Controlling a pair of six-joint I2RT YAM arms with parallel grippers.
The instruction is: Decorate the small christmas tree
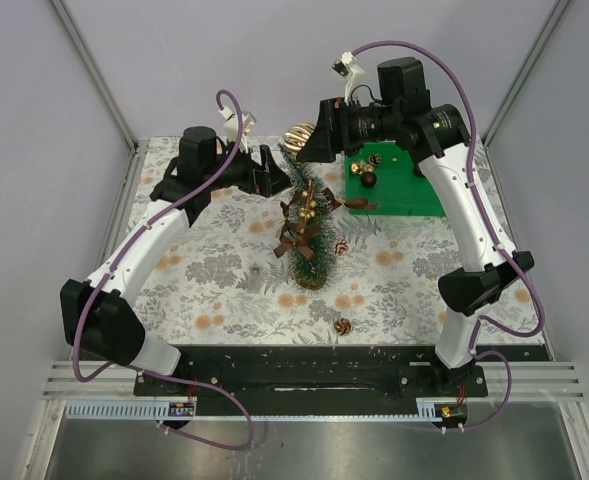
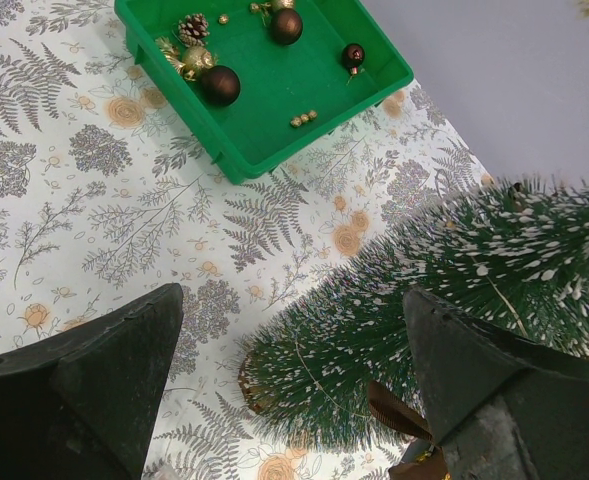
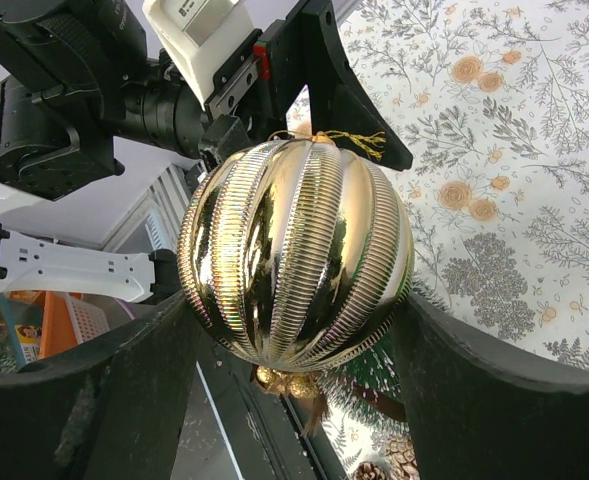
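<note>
The small christmas tree stands upright mid-table on its wooden disc, with brown bows and gold sprigs on it. In the left wrist view the tree runs slantwise under my left gripper, which is open beside the treetop, holding nothing. My right gripper is shut on a large ribbed gold ball, held just above and behind the treetop. From above, the gold ball sits at the right gripper's tips, close to the left gripper.
A green tray at the back right holds brown balls, a pine cone and gold bits; the left wrist view shows the tray too. Two pine cones lie on the patterned cloth. Grey walls enclose the table.
</note>
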